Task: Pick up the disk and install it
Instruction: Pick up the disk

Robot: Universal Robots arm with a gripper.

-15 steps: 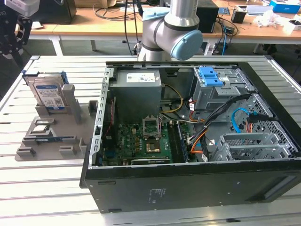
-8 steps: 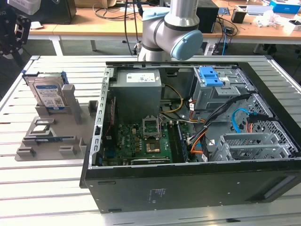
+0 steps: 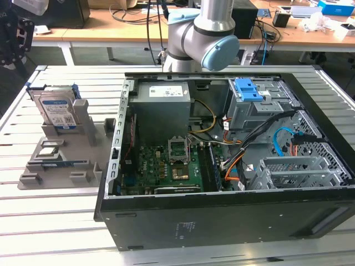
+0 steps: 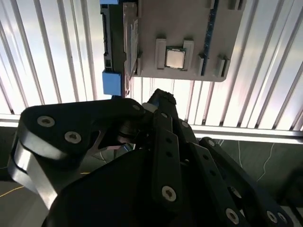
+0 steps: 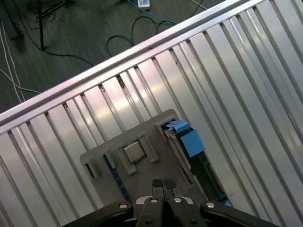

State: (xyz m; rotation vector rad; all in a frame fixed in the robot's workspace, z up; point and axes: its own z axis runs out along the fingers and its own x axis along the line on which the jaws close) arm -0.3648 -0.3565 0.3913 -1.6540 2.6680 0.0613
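Above the grey fixture plate [image 5: 147, 125] the pincer [image 5: 163, 184] hangs with its two fingertips pressed together and nothing between them, clear of all that lies below. Near the tips, in the first wrist view, a small square processor chip [image 5: 134, 151] sits in the plate. Just beside it the disk [image 5: 189, 141] stands on edge in its slot, blue rails showing. In the exterior view the disk [image 3: 57, 108] stands upright at the plate's far left corner, untouched. At the exterior view's right the open computer case [image 3: 222, 221] rests on the slatted table [image 3: 50, 233], and the arm [image 3: 202, 39] rises behind its far wall.
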